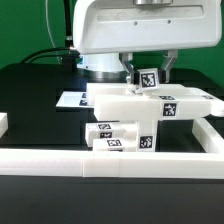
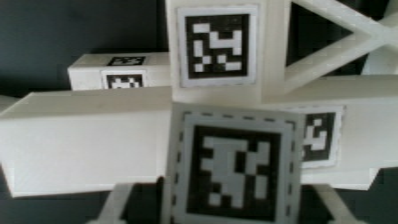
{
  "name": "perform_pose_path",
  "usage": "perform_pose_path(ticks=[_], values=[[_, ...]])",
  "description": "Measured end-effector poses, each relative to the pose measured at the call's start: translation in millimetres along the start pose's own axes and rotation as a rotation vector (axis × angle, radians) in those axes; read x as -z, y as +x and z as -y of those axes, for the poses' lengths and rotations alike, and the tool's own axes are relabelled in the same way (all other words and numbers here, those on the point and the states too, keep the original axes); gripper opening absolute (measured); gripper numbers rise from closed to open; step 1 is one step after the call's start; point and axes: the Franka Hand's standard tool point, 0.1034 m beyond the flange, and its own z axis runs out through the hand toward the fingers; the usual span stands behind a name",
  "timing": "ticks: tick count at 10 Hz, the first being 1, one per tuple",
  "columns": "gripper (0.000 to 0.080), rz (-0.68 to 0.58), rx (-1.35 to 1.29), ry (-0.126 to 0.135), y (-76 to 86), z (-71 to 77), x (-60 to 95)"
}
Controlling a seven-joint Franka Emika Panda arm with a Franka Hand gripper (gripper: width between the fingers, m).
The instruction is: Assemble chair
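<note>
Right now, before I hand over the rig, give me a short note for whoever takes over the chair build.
Gripper: shut on the small tagged part, upright above the wide panel.
Parts: the wide panel lies across the lower tagged blocks, behind the border rail.
Done: parts sit stacked; whether any joint is seated cannot be told.
Left: a nearly complete chair shows, lying on its front.
</note>
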Motion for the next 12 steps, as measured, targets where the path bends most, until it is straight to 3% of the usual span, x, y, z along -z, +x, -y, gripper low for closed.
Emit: perform_pose_path(ticks=[3,7,12], values=[[0.0285,0.007,-0.268,0.003,0.4,-4.8,-1.1],[0.0285,0.014,-0.668,0.071,1.3,-12.6,-1.6],[0.0285,0.01,-1.004,0.106,3.2,-16.2,-2.7]])
